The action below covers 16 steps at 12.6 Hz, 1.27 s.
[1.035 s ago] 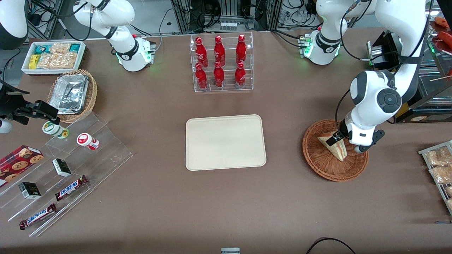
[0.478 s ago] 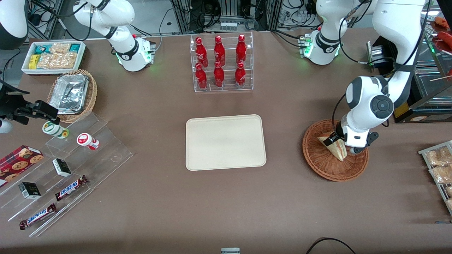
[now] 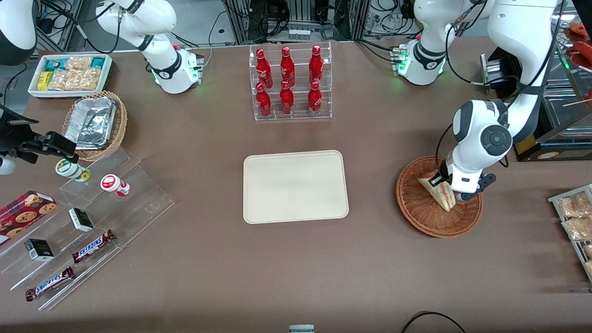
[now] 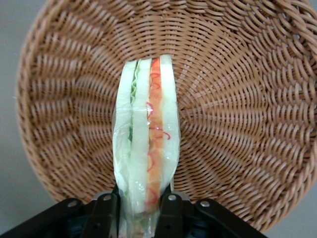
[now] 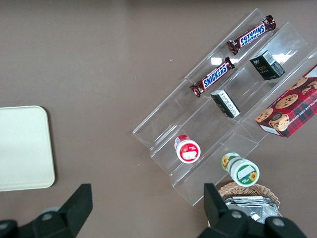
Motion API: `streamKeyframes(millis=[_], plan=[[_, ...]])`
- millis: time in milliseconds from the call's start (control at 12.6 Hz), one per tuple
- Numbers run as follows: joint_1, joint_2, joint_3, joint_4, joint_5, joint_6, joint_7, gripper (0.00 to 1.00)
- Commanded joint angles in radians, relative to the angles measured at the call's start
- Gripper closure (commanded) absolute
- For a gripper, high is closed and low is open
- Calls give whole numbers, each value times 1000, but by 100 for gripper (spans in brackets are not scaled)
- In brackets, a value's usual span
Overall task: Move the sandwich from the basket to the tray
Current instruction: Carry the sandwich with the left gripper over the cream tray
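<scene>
A wrapped triangular sandwich of pale bread with red and green filling stands on edge in the round reddish-brown wicker basket. The left gripper is down in the basket, its two black fingers pressed against either side of the sandwich, shut on it. In the wrist view the basket weave lies under the sandwich. The cream-beige tray lies flat at the table's middle, toward the parked arm from the basket, with nothing on it.
A clear rack of red bottles stands farther from the front camera than the tray. Toward the parked arm's end are a tan basket with foil trays, a white snack bin and clear tiered shelves with candy bars. Packaged snacks lie beside the basket.
The wrist has shifted slightly toward the tray over the basket, and the fingers have closed in on the sandwich, which now stands a little more upright.
</scene>
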Motion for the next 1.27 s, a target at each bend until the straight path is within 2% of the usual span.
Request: streamKeyframes(millis=[0,239,478,796,1195], plan=[[-4,-50,-48,75,29,-123,107,100],[-4,-18,-146,240,18,-320,157,100],[-4,35,-267,288,-5,-326,146,100],[-8,210,-427,455,6,-345,122,100],[-240,412,-429,679,119,-349,-124,100]])
